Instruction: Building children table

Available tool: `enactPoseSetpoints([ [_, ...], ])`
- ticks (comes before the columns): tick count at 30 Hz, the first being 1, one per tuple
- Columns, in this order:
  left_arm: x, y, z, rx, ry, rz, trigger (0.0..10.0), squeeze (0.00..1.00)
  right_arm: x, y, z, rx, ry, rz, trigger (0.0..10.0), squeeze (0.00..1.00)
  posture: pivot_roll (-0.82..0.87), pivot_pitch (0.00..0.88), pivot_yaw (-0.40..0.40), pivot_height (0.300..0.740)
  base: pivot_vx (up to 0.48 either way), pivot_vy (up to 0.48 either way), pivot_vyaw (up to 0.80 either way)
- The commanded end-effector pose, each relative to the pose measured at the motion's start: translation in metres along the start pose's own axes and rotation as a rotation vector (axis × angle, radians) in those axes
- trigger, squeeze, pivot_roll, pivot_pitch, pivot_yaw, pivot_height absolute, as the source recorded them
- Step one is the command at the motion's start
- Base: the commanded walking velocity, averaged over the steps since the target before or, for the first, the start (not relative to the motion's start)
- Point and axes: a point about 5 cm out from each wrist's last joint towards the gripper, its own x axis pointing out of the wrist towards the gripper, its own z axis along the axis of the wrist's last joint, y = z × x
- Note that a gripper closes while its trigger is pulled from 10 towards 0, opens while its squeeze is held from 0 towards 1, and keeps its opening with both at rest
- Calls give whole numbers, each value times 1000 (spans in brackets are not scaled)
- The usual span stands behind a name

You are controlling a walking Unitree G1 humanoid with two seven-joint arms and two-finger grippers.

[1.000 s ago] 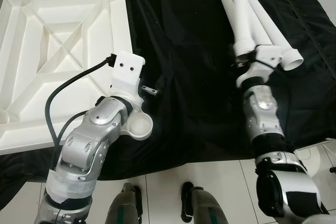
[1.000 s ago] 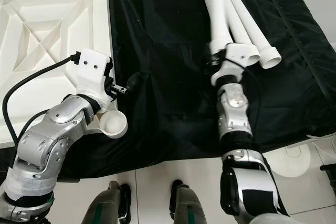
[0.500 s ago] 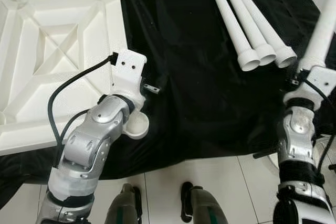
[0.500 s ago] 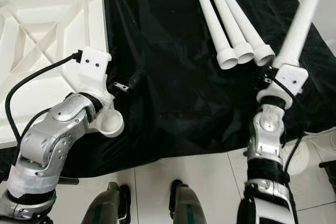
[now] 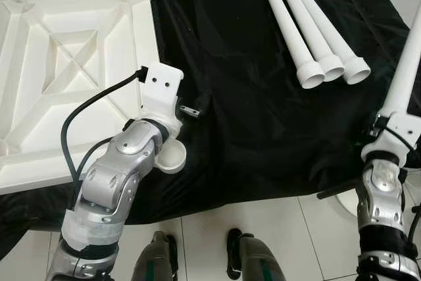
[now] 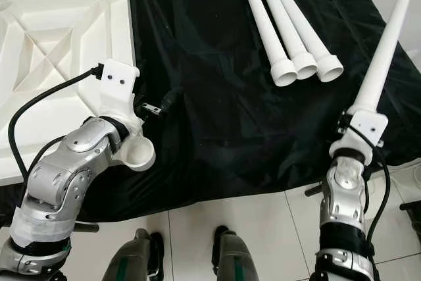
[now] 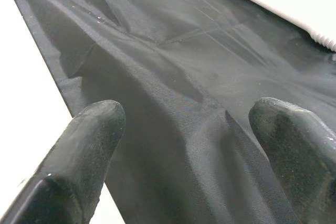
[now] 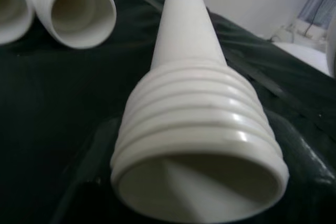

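**Right eye view: one leg in hand, three on the cloth, tabletop waiting**

Right eye view puts the white table leg [image 6: 381, 54] in your right gripper [image 6: 358, 133], held by its threaded wide end with the narrow tip slanting up and away, off to the right of the black cloth [image 6: 223, 83]. The upturned white tabletop [image 6: 52, 31] lies at the far left, ribs up, with round corner sockets; the nearest one [image 6: 139, 155] sits just beside your left wrist. Three more legs [image 6: 289, 37] lie side by side on the cloth, well apart from the tabletop.

To do this step well, I'd judge you should carry the leg across to a socket, turn the threaded end down and line it up square before twisting; a tilted start risks cross-threading. Keep the left arm out of the path.

The right wrist view shows what the head views cannot: the threaded collar [image 8: 194, 129] and hollow open end, with the dark fingers [image 8: 310, 166] closed against its sides. The left wrist view shows the left gripper [image 7: 184, 150] spread wide, holding nothing, over the wrinkled cloth near its edge.
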Motion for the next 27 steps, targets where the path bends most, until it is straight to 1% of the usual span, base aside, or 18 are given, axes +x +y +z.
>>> enactPoseSetpoints([
  [1,0,-2,-1,-6,-2,-42,10000,0,-9,-1,-18,-20,87,26,10000,0,-3,221,23,740,0,0,0],
  [5,-1,-1,-1,-4,-1,-42,10000,0,-12,0,-24,-15,121,57,10000,0,-2,223,27,740,0,0,0],
  [7,-1,-1,-1,-1,-1,-42,10000,0,-15,9,-27,9,149,163,10000,0,1,224,29,740,0,0,0],
  [8,-1,-1,-1,-1,-1,-42,10000,0,-15,9,-27,9,149,163,10000,0,1,224,29,740,0,0,0],
  [9,-1,0,0,-1,-2,-42,10000,0,-16,15,-26,31,156,227,10000,0,1,224,30,740,0,0,0],
  [10,-1,0,0,-1,-2,-42,10000,0,-16,15,-26,31,156,227,10000,0,1,224,30,740,0,0,0],
  [12,0,1,1,4,-5,-41,10000,0,-17,26,-19,99,157,378,10000,0,3,223,32,740,0,0,0],
  [14,0,1,1,4,-5,-41,10000,0,-17,26,-19,99,157,378,10000,0,3,223,32,740,0,0,0],
  [15,0,1,2,5,-7,-40,10000,0,-16,28,-15,134,156,417,10000,0,1,223,32,740,0,0,0],
  [17,0,1,2,5,-7,-40,10000,0,-16,28,-15,134,156,417,10000,0,1,223,32,740,0,0,0],
  [19,0,1,3,5,-11,-39,10000,0,-15,29,-11,161,156,444,10000,0,-1,224,32,740,0,0,0],
  [20,1,2,4,3,-16,-38,10000,0,-13,28,-4,198,161,485,10000,0,-4,224,29,740,0,0,0],
  [21,1,2,4,3,-16,-38,10000,0,-13,28,-4,198,161,485,10000,0,-4,224,29,740,0,0,0],
  [22,1,2,5,2,-20,-37,10000,0,-12,28,1,220,159,522,10000,0,-5,226,29,740,0,0,0],
  [23,1,2,5,2,-20,-37,10000,0,-12,28,1,220,159,522,10000,0,-5,226,29,740,0,0,0],
  [24,1,2,6,0,-23,-35,10000,0,-13,29,8,220,147,591,10000,0,-7,225,29,740,0,0,0],
  [26,1,2,6,0,-23,-35,10000,0,-13,29,8,220,147,591,10000,0,-7,225,29,740,0,0,0],
  [27,2,2,7,-1,-26,-33,10000,0,-16,31,12,216,132,664,10000,0,-7,226,28,740,0,0,0],
])
